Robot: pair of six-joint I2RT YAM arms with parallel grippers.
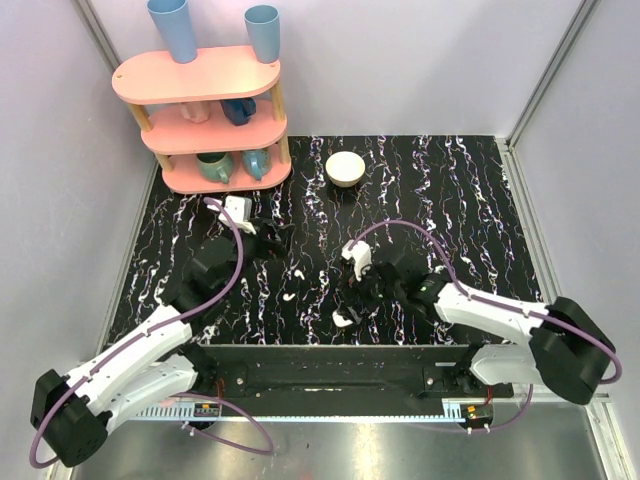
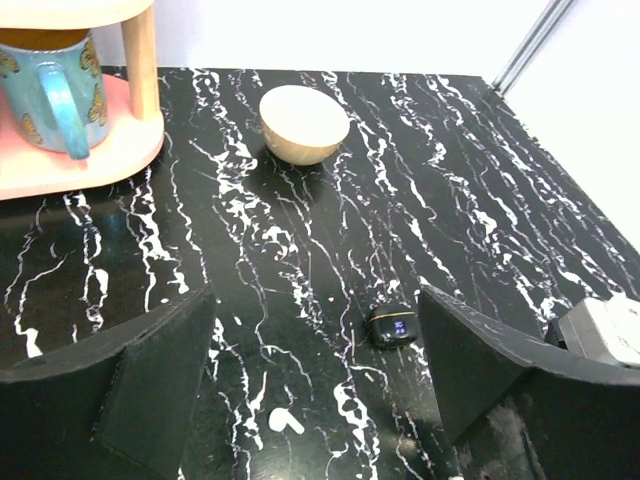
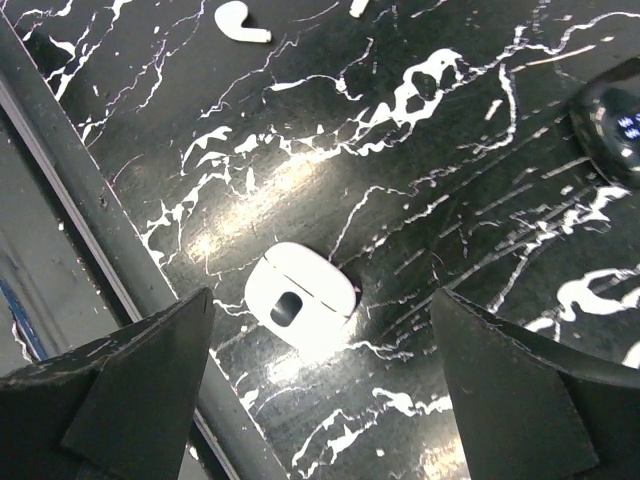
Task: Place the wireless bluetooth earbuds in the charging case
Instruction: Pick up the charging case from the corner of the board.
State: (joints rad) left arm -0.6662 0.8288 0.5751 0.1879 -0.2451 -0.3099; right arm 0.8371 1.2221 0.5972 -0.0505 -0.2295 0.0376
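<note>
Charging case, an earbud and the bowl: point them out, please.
charging case [image 3: 312,280], right wrist view, white top face
earbud [image 3: 238,20], right wrist view, rounded head
bowl [image 2: 303,142], left wrist view, outer wall

Lit brightly and evenly from above. Casts only short, soft shadows under the bowl [image 2: 304,124] and beside the charging case [image 3: 300,297]. Glares hazily off the glossy counter [image 3: 290,185] in the right wrist view, bleaching the case's top. Blurs slightly at the left end effector [image 2: 315,295], near the lower edge.
</note>
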